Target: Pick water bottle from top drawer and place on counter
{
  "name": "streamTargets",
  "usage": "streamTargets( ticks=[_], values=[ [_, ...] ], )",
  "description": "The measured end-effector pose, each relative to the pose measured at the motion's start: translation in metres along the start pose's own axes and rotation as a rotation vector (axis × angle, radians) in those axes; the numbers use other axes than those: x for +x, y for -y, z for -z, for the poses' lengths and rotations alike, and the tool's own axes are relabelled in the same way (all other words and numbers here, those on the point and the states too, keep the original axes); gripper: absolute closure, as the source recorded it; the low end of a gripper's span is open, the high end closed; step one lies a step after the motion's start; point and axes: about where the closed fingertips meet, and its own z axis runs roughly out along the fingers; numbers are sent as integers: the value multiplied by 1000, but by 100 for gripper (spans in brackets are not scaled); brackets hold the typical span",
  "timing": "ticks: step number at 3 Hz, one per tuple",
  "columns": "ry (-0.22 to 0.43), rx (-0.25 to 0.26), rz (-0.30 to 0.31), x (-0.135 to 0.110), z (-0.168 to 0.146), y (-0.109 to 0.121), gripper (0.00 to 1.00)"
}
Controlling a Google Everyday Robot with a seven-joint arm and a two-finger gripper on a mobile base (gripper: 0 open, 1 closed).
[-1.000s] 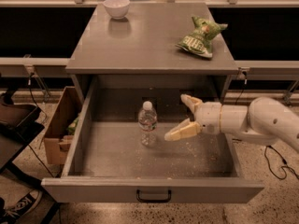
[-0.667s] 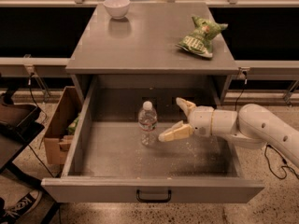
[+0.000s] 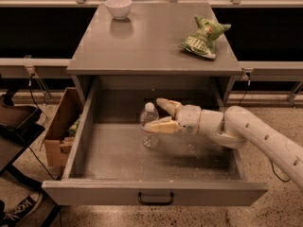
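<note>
Beige fingers (image 3: pixel 160 126) spread wide, low inside the top drawer (image 3: pixel 156 191), at the end of my arm (image 3: pixel 258 132) coming in from the right. They hold nothing. The water bottle (image 3: pixel 149 114) stands upright on the drawer floor right at the fingertips. The near finger crosses in front of its body, and the far finger ends just beside its white cap, on the back side. I cannot tell from this feed whether either finger touches the plastic. Crumbs speckle the floor below and to the right of the fingers. Beyond and above the fingers is the grey bench (image 3: pixel 151 46). On it a crumpled green bag (image 3: pixel 204 36) lies above and right of the fingers, and a white bowl (image 3: pixel 118 6) sits at the far left corner, well apart. Left of the fingers, outside the drawer wall, stands a cardboard box (image 3: pixel 60 129).
</note>
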Motion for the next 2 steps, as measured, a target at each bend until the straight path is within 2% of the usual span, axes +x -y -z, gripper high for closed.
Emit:
streamTargets(
  ticks=[1, 2],
  values=[
    [32, -61, 1, -1, -23, -11, 48],
    [29, -95, 4, -1, -37, -23, 72]
  ],
)
